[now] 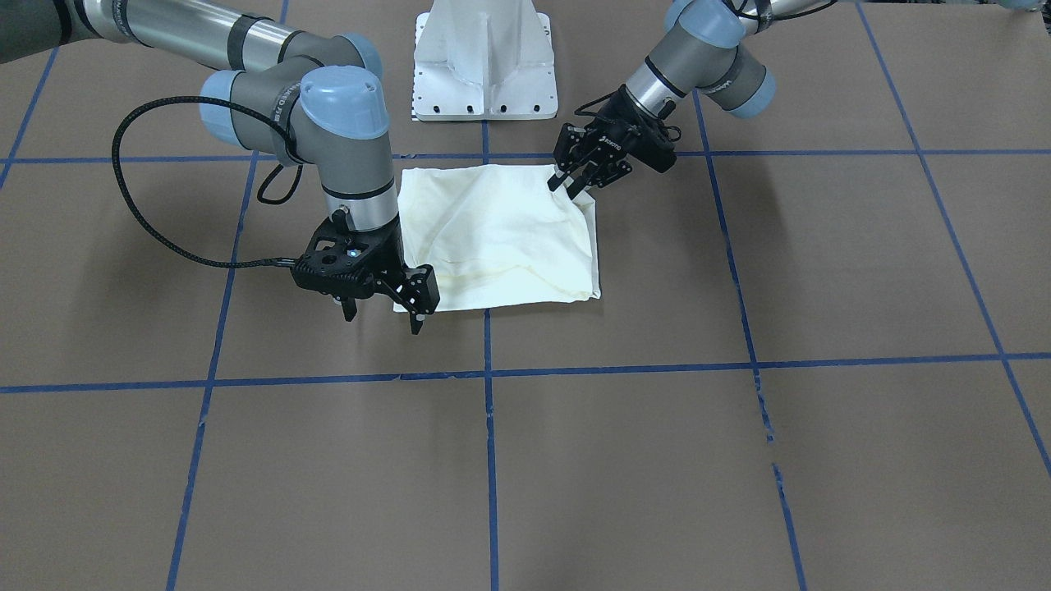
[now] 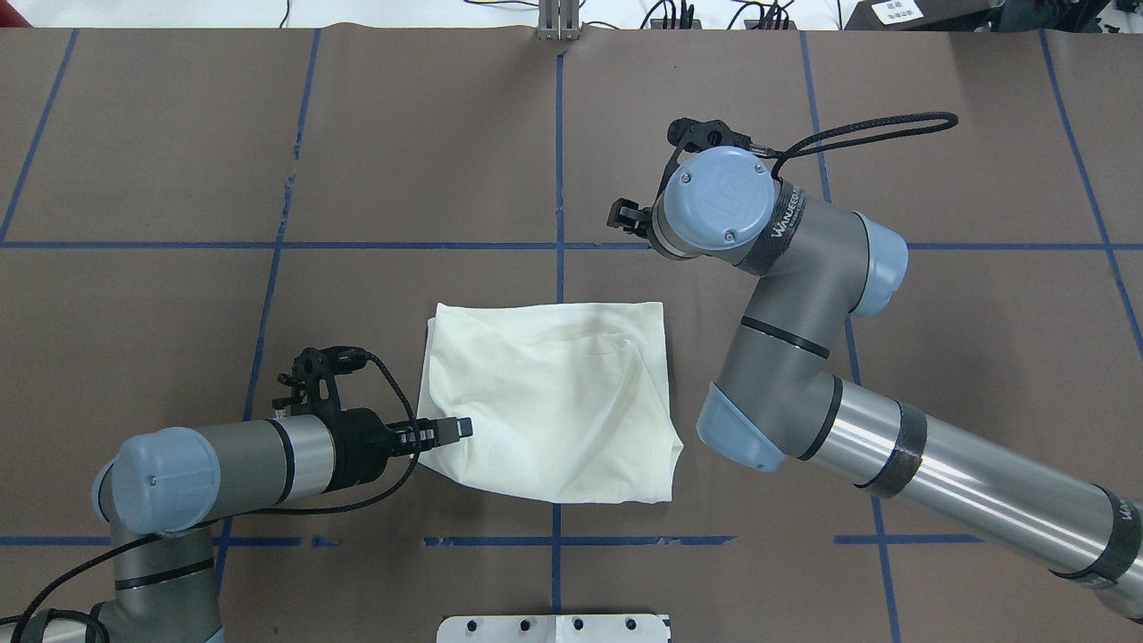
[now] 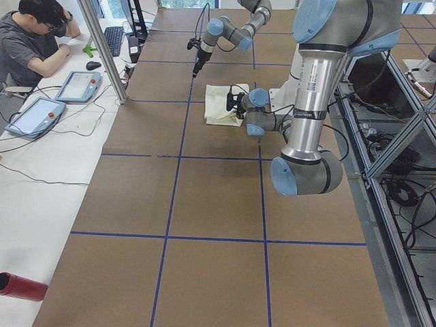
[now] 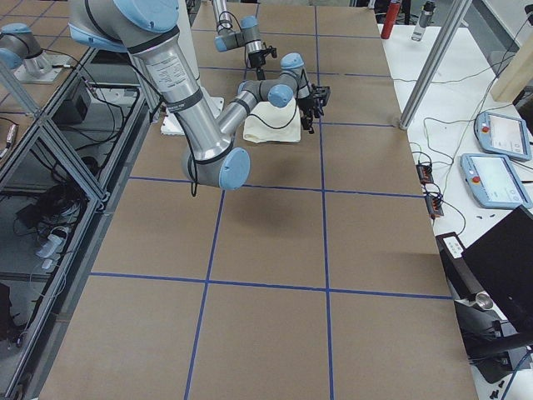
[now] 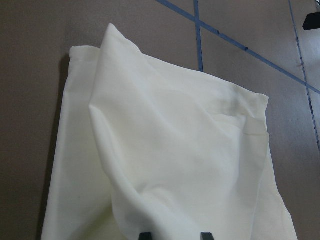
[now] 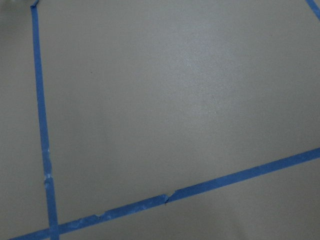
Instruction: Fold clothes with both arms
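A folded cream fabric shirt (image 2: 545, 402) lay near the middle of the worktop (image 2: 179, 179), toward the robot's edge. It lay plain side up in a rough rectangle, with soft creases and a faint seam across it. The worktop was covered in matt brown paper and marked into squares by blue tape lines (image 1: 616, 369). At the robot's edge, just behind the shirt, stood a white metal pedestal base (image 1: 484, 66) with bolt holes.

The black two-finger left gripper (image 1: 572, 191) stood part open over the shirt at its left edge, near the corner closest to that base. The cloth was bunched into a ridge running up to its fingertips (image 5: 145, 235).

The black two-finger right gripper (image 1: 383, 322) hung spread wide with nothing in it. In the front view one finger overlapped the shirt's corner farthest from the base, while its own camera saw only bare paper and tape. From overhead, the blue-capped wrist of the silver-grey right arm (image 2: 804, 357) hid this gripper, and the arm's elbow stood just beside the shirt's right edge. A black braided cable (image 1: 131, 189) looped off that arm.

Beyond the worktop's edge opposite the robot, a person (image 3: 34, 41) sat at a white desk with a keyboard (image 3: 112, 37) and two handheld screens (image 3: 78, 85).
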Robot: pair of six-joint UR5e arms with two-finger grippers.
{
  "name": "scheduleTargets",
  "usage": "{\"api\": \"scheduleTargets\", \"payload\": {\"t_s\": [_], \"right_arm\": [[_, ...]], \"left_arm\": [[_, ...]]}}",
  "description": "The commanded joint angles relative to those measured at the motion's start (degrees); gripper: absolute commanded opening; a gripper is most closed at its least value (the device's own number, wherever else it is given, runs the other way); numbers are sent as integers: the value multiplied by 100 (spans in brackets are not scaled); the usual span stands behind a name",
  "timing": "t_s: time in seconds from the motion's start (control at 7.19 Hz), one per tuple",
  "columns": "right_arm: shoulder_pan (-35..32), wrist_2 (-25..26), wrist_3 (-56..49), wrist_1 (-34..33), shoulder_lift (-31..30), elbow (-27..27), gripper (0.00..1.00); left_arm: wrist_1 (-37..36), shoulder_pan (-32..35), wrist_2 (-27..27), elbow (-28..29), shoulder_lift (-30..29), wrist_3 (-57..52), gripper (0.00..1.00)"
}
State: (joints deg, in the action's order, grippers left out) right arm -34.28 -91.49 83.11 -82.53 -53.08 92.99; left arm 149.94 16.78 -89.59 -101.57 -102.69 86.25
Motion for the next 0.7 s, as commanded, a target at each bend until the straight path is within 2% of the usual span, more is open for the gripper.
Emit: {"api": "scheduleTargets", "payload": {"t_s": [0.0,0.42,0.56], "right_arm": [[0,0,-6,0,9,-9,100],[0,0,-15,0,9,-9,100],[0,0,-15,0,9,-9,100]], "left_arm": [[0,-78,3,-3,-5,-3,44],[-9,-193,-6,-64,4,-12,40],[-9,-202,3,-56,4,-12,24]]}}
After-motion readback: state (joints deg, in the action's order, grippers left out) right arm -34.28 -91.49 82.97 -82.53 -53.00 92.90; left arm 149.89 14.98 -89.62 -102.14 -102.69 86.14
